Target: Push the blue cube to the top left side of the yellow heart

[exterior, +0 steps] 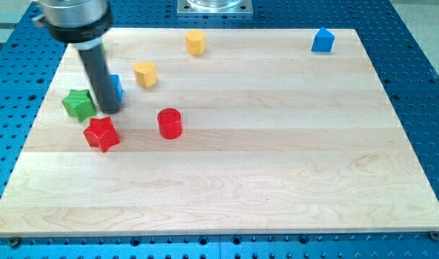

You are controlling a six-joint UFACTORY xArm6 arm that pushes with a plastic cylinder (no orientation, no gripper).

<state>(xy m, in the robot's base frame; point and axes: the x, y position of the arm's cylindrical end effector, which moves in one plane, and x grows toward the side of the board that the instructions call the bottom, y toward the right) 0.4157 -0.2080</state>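
The blue cube (117,88) sits near the view's left, mostly hidden behind my dark rod. My tip (110,111) rests on the board just below the cube, at its lower left edge and touching or nearly touching it. The yellow heart (145,73) lies a short way to the upper right of the cube, with a small gap between them.
A green star (78,105) lies just left of my tip. A red star (101,134) lies below it and a red cylinder (170,123) to its right. A second yellow block (196,42) sits at the top middle, and another blue block (322,40) at the top right.
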